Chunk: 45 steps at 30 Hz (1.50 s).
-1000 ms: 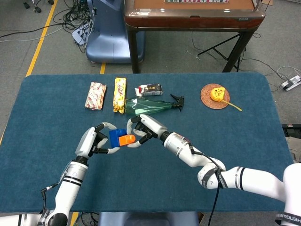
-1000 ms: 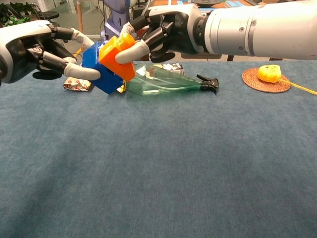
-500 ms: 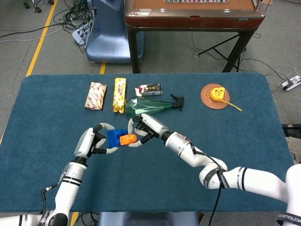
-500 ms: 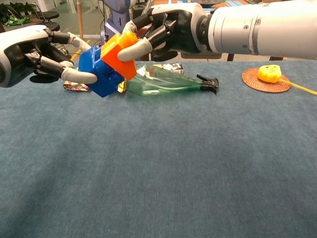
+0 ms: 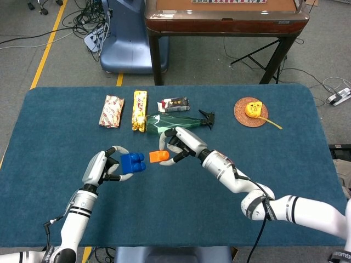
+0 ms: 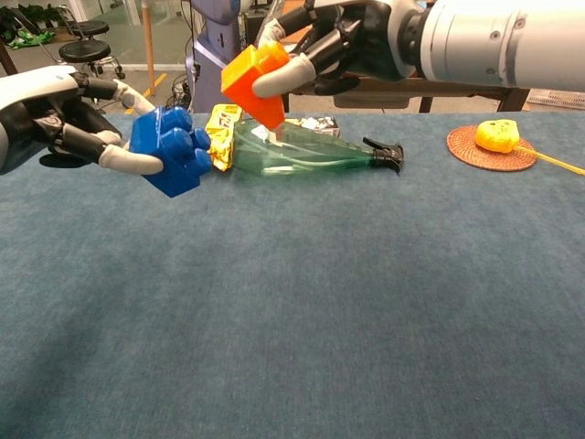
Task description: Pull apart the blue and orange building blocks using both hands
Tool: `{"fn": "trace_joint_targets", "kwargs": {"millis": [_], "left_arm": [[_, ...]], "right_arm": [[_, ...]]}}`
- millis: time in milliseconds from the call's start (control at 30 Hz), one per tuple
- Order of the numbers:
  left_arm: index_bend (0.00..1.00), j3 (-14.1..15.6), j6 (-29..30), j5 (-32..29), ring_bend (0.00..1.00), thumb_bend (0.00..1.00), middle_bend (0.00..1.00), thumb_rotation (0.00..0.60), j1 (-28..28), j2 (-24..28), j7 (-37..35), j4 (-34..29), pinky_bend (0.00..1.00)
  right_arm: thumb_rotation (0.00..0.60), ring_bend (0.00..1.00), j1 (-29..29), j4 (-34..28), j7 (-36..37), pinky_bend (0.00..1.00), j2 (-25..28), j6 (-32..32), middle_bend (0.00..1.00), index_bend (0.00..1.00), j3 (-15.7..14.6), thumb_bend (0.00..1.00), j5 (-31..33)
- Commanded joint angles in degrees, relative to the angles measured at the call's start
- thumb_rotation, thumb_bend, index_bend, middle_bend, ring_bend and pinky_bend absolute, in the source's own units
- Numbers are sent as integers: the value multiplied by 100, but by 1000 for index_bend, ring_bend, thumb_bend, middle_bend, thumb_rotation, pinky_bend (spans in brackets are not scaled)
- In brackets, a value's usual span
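Note:
The blue block (image 5: 132,163) and the orange block (image 5: 159,156) are apart, with a small gap between them above the blue tabletop. My left hand (image 5: 103,168) grips the blue block (image 6: 171,150) from its left side. My right hand (image 5: 180,145) holds the orange block (image 6: 259,82) between thumb and fingers, a little higher and to the right. In the chest view my left hand (image 6: 64,119) is at the left edge and my right hand (image 6: 340,44) is at the top.
A green spray bottle (image 5: 178,123) lies just behind the hands. Two foil snack packs (image 5: 111,111) (image 5: 140,110) and a small box (image 5: 174,104) lie at the back. A yellow pumpkin-like toy with a stick handle on a woven coaster (image 5: 252,110) sits back right.
The two blocks were joined and are now separated. My left hand drew the blue block left and my right hand carried the orange block up and right.

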Motion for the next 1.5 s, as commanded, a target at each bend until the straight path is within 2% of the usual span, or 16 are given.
{"fn": "trace_joint_targets", "kwargs": {"millis": [33, 133, 367, 467, 533, 633, 667, 733, 833, 1000, 1167, 1233, 1300, 1367, 1500], "left_arm": [[740, 61, -67, -18, 1000, 0, 1000, 600, -9, 46, 100, 12, 1000], [732, 142, -185, -72, 1000, 0, 1000, 600, -45, 105, 263, -2, 1000], [723, 253, -448, -391, 1000, 0, 1000, 600, -216, 246, 757, -95, 1000], [674, 268, -453, -482, 1000, 0, 1000, 600, -276, 249, 925, -117, 1000], [584, 281, -422, -508, 1000, 0, 1000, 600, -302, 234, 1024, -109, 1000], [390, 335, -334, -533, 998, 0, 1000, 600, -351, 192, 1271, -73, 1000], [329, 353, -300, -531, 996, 0, 1000, 600, -361, 180, 1345, -62, 1000], [197, 398, -220, -531, 989, 0, 1000, 600, -380, 155, 1516, -37, 1000], [76, 468, -60, -518, 985, 0, 1000, 600, -398, 121, 1806, 6, 1000], [32, 496, 164, -366, 963, 0, 994, 600, -309, 87, 1823, 29, 1000], [54, 568, 407, -30, 853, 0, 878, 600, -108, 307, 1720, 42, 1000], [79, 604, 533, 85, 803, 0, 769, 600, -9, 418, 1706, 67, 1000], [92, 667, 715, 221, 759, 0, 702, 600, 111, 541, 1765, 107, 999], [76, 742, 844, 418, 677, 0, 616, 600, 252, 685, 1678, 203, 960], [35, 841, 1016, 683, 503, 0, 453, 600, 515, 975, 1430, 457, 766]], "right_arm": [[600, 1000, -119, -10, -394, 1000, 187, 187, 1000, 711, -163, 274, 20], [600, 1000, -192, 24, -972, 1000, 327, 358, 1000, 711, -379, 280, 56], [600, 1000, -249, 227, -2948, 1000, 387, 851, 1000, 711, -1019, 295, 308], [600, 1000, -240, 317, -3730, 1000, 344, 992, 988, 696, -1245, 288, 506], [600, 1000, -239, 366, -4113, 1000, 299, 1069, 974, 604, -1347, 242, 654], [600, 1000, -257, 450, -4623, 1000, 205, 1216, 960, 388, -1471, 44, 890], [600, 1000, -266, 467, -4713, 1000, 185, 1252, 955, 315, -1491, 7, 934], [600, 1000, -293, 489, -4857, 1000, 166, 1315, 941, 201, -1521, 0, 1002], [600, 994, -344, 460, -4932, 972, 207, 1364, 900, 76, -1530, 0, 1058], [600, 907, -482, 264, -4951, 892, 396, 1505, 793, 28, -1538, 0, 1023], [600, 749, -722, -175, -5206, 797, 788, 1848, 627, 29, -1651, 0, 948], [600, 660, -835, -358, -5327, 746, 952, 2014, 557, 53, -1708, 0, 922], [600, 587, -991, -569, -5423, 693, 1139, 2217, 500, 92, -1782, 0, 869], [600, 526, -1180, -728, -5428, 620, 1304, 2431, 454, 124, -1861, 0, 762], [600, 429, -1599, -857, -5404, 467, 1553, 2918, 381, 160, -2029, 0, 486]]}}
